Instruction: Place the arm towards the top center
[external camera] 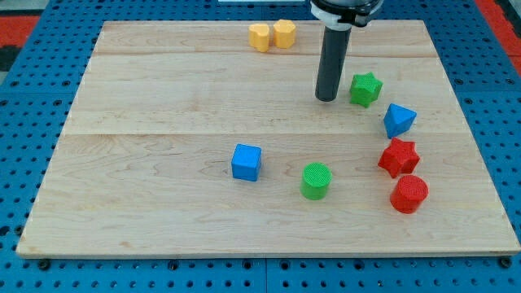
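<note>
My tip [326, 98] rests on the wooden board [163, 106] right of centre in the upper half. It is just left of the green star block [365, 89], with a small gap. Two yellow blocks sit side by side at the view's top centre, left one [259, 37] and right one [284, 33], up and left of the tip. The rod rises to the view's top edge.
A blue block [399, 120] lies lower right of the green star. Below it are a red star block [398, 156] and a red cylinder [409, 194]. A green cylinder [316, 181] and a blue cube [247, 162] sit lower centre.
</note>
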`<state>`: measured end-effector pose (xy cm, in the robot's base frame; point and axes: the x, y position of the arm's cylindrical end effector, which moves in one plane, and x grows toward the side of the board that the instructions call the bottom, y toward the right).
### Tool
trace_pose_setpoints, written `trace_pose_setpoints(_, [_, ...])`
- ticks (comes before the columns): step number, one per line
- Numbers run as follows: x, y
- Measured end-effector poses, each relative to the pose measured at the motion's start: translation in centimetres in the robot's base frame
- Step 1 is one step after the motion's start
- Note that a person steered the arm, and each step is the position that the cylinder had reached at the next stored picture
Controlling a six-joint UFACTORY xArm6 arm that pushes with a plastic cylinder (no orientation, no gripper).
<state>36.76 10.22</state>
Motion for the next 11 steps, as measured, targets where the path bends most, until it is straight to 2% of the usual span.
trace_pose_setpoints(1, [-0.6,4.8])
trace_pose_setpoints(3, [-0.8,5.5])
trace_pose_setpoints(4, [-3.4,-0.7])
trace_pose_setpoints(6, [-7.7,-19.7])
trace_pose_setpoints(7, [-11.5,-22.1])
trace_pose_setpoints(8, [-15.4,-20.9])
trace_pose_setpoints(9, [-15.9,-18.2])
trace_pose_setpoints(11, [-14.3,-9.1])
